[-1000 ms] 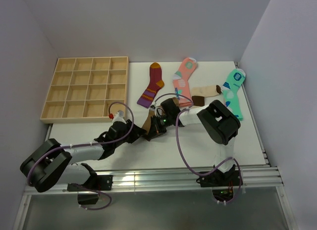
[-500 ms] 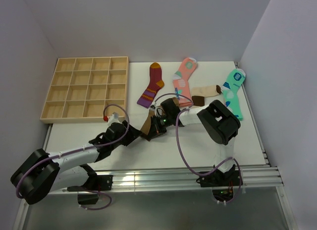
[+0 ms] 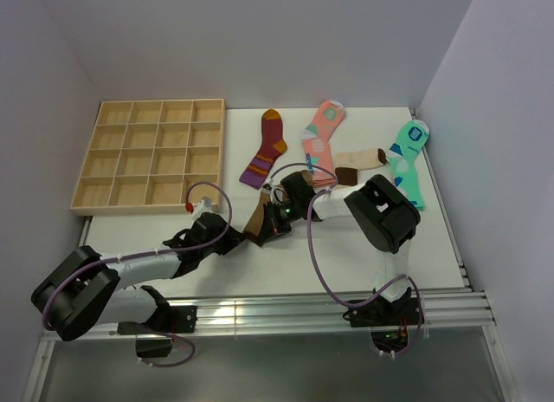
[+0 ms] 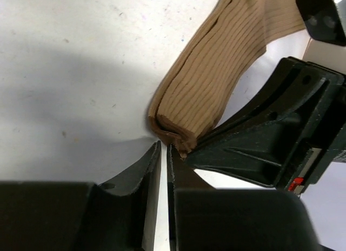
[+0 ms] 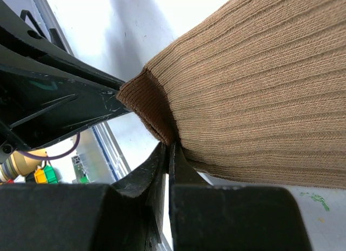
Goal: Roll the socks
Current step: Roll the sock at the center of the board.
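The brown sock (image 3: 257, 218) lies mid-table, its ribbed length (image 4: 211, 83) folded over at the darker cuff end. My right gripper (image 3: 264, 229) is shut on that cuff, pinching the fold (image 5: 169, 145) where the ribbed sock (image 5: 254, 99) hangs over the fingers. My left gripper (image 3: 238, 238) comes in from the left, its jaws nearly together, their tips (image 4: 166, 145) nipping the edge of the same folded end. The two grippers almost touch. The beige sock (image 3: 359, 162) with dark toe and band lies at the back right, untouched.
A wooden compartment tray (image 3: 151, 159) sits at the back left. A maroon striped sock (image 3: 267, 149), a pink patterned sock (image 3: 322, 138) and a mint-green sock (image 3: 409, 159) lie along the back. Metal rails run along the near edge.
My left gripper opened and drew back to the left, then returned to the sock's folded end and closed. The right gripper and sock stayed put.
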You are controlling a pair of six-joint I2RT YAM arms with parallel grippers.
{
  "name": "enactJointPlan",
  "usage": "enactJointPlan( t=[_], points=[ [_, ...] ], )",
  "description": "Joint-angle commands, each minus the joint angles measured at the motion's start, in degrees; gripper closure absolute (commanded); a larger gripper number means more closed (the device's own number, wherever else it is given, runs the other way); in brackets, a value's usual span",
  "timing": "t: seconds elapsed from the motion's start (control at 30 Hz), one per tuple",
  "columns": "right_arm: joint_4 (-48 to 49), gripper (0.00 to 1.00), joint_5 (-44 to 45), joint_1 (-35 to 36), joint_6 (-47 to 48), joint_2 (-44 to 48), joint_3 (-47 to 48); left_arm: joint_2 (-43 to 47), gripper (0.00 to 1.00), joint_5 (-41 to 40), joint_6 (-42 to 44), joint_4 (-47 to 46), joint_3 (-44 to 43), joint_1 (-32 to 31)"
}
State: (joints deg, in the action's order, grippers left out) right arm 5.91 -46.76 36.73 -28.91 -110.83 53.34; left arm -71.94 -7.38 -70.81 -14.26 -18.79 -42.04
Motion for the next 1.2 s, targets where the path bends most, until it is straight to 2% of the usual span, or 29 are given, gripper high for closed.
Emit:
enactJointPlan(
  t=[0.0,0.67,0.83,1.07,1.17],
  points=[
    [-1.3,1.0,2.6,-0.7,1.5,-0.7,0.8,-0.5,0.85,0.1,1.5,-4.4,-2.2,-0.2],
    [-1.8,1.0,2.6,-0.7,1.4,-1.3,1.3,-6.9,0.85,1.0,1.2,-7.9,-4.1,-0.1],
    [-2.8,1.0,3.5,-0.7,2.0,-0.9,1.6,-9.4,0.85,-1.1,-2.1,-5.4,-4.3,-0.1],
    [-5.2,1.0,5.9,-0.5,4.0,2.1,1.2,-9.7,0.87,-2.7,-7.9,-5.8,-0.5,-0.1],
    [-5.3,0.94,7.7,-0.1,5.3,5.3,0.5,-8.6,0.87,-3.8,-8.8,-4.9,0.2,-0.1]
  ],
)
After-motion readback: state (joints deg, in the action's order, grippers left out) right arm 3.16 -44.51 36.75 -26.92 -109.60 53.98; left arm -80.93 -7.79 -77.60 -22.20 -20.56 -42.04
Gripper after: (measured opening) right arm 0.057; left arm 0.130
